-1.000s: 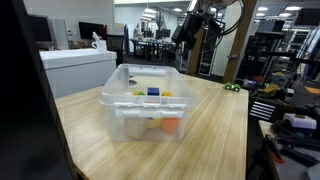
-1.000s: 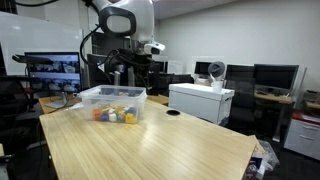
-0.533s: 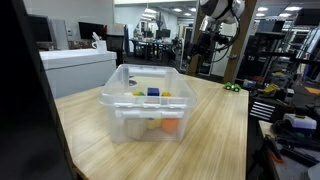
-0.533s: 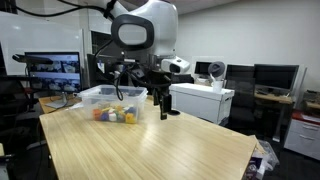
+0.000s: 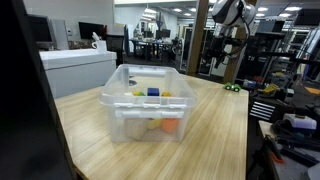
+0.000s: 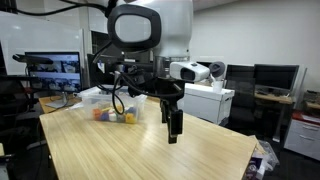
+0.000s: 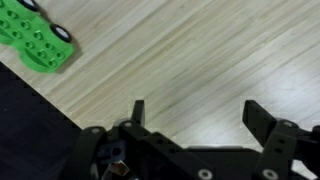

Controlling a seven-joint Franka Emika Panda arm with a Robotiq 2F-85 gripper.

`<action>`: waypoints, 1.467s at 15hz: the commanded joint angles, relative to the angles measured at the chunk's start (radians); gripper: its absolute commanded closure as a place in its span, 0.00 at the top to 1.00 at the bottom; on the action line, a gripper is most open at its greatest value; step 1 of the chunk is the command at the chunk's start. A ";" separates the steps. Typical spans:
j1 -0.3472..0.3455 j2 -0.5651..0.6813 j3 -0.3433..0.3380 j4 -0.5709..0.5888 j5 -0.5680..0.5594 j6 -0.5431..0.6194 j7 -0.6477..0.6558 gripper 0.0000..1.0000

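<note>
My gripper (image 7: 197,115) is open, with bare wooden tabletop (image 7: 200,55) between its two black fingers (image 7: 138,110). A green toy car with black wheels (image 7: 35,40) lies at the top left of the wrist view, apart from the fingers. In both exterior views the gripper (image 6: 173,128) (image 5: 228,55) hangs pointing down over the table, away from the clear plastic bin (image 5: 140,100) (image 6: 110,100). The green car (image 5: 232,87) sits near the table's far edge, below the gripper. The bin holds several coloured blocks (image 5: 153,92).
The table's edge (image 7: 45,100) cuts across the lower left of the wrist view, with dark floor beyond. A white cabinet (image 6: 200,100) (image 5: 75,65) stands beside the table. Desks with monitors (image 6: 270,80) and cluttered shelving (image 5: 285,110) surround it.
The arm has swung away from above the bin, across the table towards the green car, and come lower. The gripper stays open.
</note>
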 commanded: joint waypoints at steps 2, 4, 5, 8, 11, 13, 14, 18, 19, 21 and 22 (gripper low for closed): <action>-0.040 0.006 -0.023 0.016 -0.051 0.012 0.031 1.00; -0.060 0.013 -0.031 0.016 -0.045 0.019 0.014 1.00; -0.071 0.017 -0.034 0.016 -0.040 0.020 0.007 1.00; -0.088 0.025 -0.039 0.010 -0.042 0.025 0.012 1.00; -0.097 0.037 -0.040 0.015 -0.038 0.028 0.016 1.00; -0.100 0.046 -0.039 0.018 -0.041 0.035 0.017 1.00; -0.101 0.050 -0.040 0.019 -0.043 0.041 0.016 1.00; -0.111 0.056 -0.051 0.016 -0.051 0.052 0.017 1.00; -0.112 0.058 -0.057 0.014 -0.064 0.054 0.020 1.00; -0.116 0.062 -0.067 0.013 -0.092 0.047 0.034 1.00; -0.118 0.065 -0.072 0.010 -0.099 0.048 0.036 1.00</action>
